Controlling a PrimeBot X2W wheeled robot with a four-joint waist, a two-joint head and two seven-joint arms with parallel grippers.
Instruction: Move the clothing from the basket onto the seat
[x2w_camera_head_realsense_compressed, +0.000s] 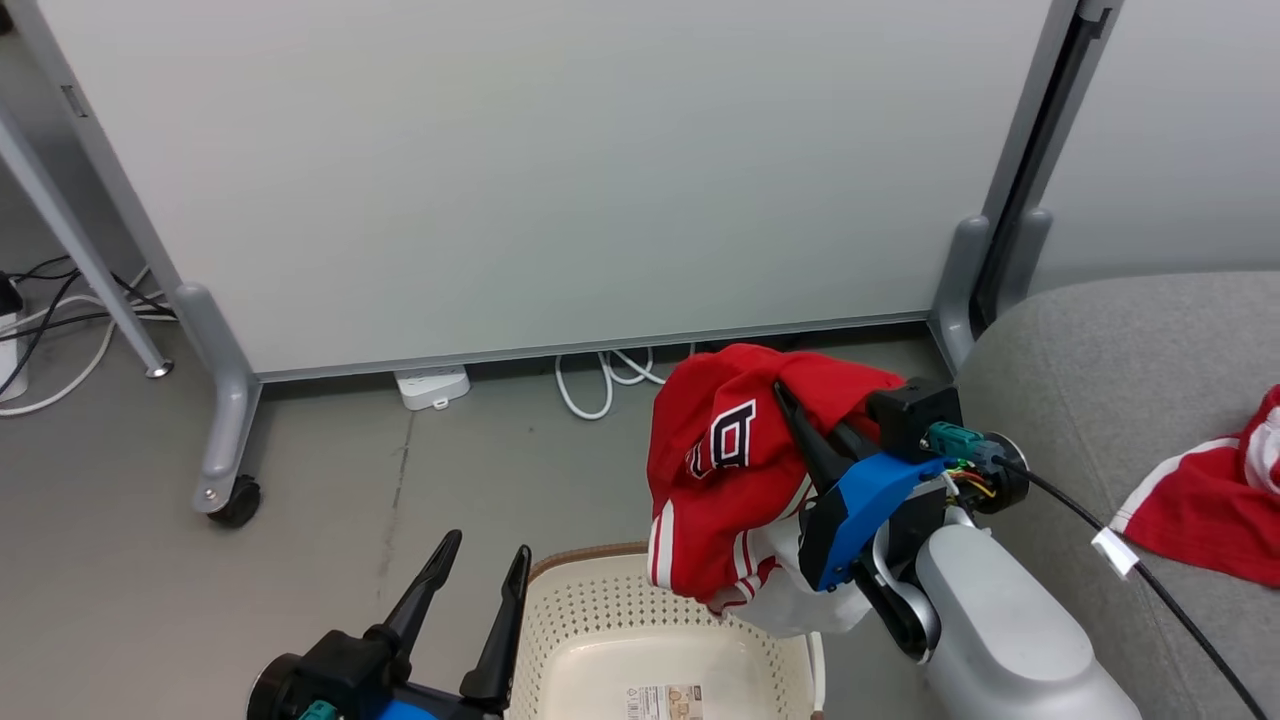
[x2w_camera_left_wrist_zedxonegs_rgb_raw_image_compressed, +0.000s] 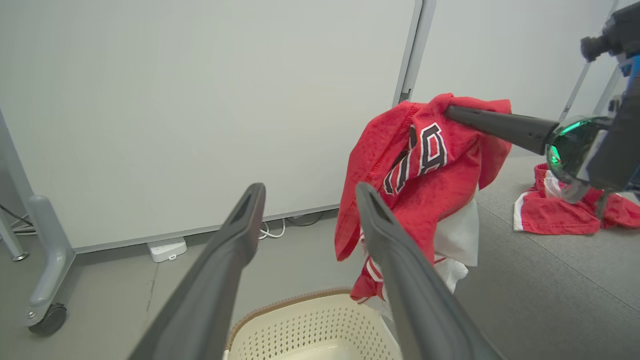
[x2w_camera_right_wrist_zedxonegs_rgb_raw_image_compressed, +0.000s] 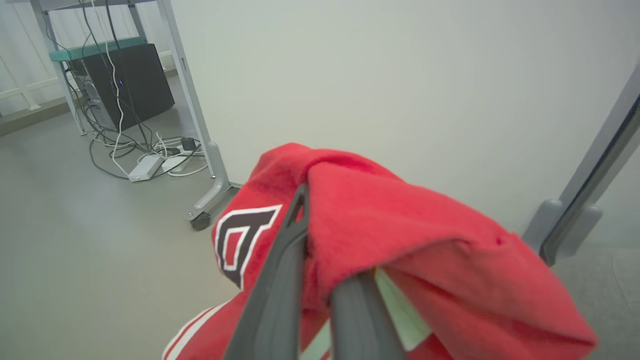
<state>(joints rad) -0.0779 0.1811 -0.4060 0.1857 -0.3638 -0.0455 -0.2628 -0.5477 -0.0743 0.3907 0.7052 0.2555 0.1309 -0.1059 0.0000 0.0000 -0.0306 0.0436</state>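
A red garment (x2w_camera_head_realsense_compressed: 735, 465) with white stripes and a dark white-outlined letter print hangs in the air above the right rim of the cream perforated basket (x2w_camera_head_realsense_compressed: 590, 620). My right gripper (x2w_camera_head_realsense_compressed: 790, 400) is shut on it near its top fold; the same cloth (x2w_camera_right_wrist_zedxonegs_rgb_raw_image_compressed: 400, 235) drapes over the right finger's tip in the right wrist view. The lettered garment (x2w_camera_left_wrist_zedxonegs_rgb_raw_image_compressed: 425, 180) hangs beside my open left gripper (x2w_camera_left_wrist_zedxonegs_rgb_raw_image_compressed: 307, 192). That left gripper (x2w_camera_head_realsense_compressed: 485, 555) stands empty at the basket's left rim. A second red garment (x2w_camera_head_realsense_compressed: 1215, 500) lies on the grey sofa (x2w_camera_head_realsense_compressed: 1100, 360).
A white rolling partition (x2w_camera_head_realsense_compressed: 540, 170) stands behind, with a castor (x2w_camera_head_realsense_compressed: 235, 500) on its left foot. A power strip (x2w_camera_head_realsense_compressed: 432, 386) and white cables (x2w_camera_head_realsense_compressed: 600, 375) lie at its base. More cables and a dark box (x2w_camera_right_wrist_zedxonegs_rgb_raw_image_compressed: 125, 85) sit far left.
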